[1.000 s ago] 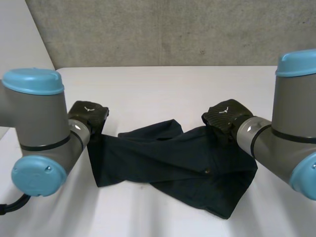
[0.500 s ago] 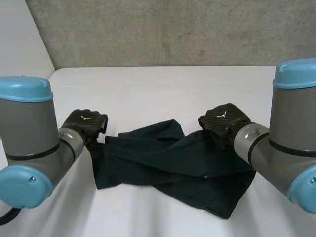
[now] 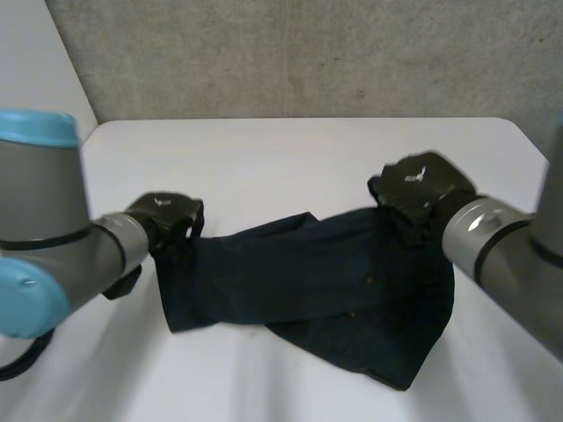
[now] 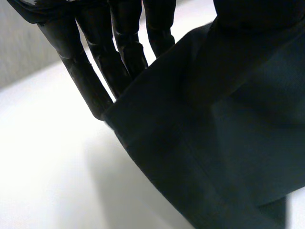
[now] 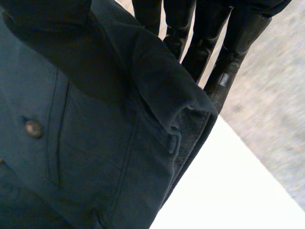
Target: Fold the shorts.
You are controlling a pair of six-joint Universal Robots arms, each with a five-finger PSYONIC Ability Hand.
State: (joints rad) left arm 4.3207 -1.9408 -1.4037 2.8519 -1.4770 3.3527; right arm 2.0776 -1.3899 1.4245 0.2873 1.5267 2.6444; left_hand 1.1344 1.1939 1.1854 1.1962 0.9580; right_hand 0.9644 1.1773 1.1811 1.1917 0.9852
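Head view: dark navy shorts (image 3: 308, 290) lie rumpled on the white table (image 3: 281, 149), stretched between the left hand (image 3: 167, 220) and the right hand (image 3: 420, 186), one at each upper end.

Left wrist view: straight fingers (image 4: 119, 52) and thumb (image 4: 257, 12) pinch a hemmed edge.

Right wrist view: fingers (image 5: 228, 62) and thumb clamp the waistband, near a button (image 5: 32, 128).

Left hand (image 4: 121, 43): most fingertips are hidden behind the edge of the shorts (image 4: 214, 133).
Right hand (image 5: 205, 43): most fingertips are hidden behind the waistband fold.
Shorts beyond each palm: cut off at the edges of both wrist views.
Right arm (image 3: 501, 246): blurred and cut off past the forearm in the head view.
Left arm (image 3: 53, 237): caps partly cut off.
Table (image 3: 290, 167) beneath the shorts: covered.
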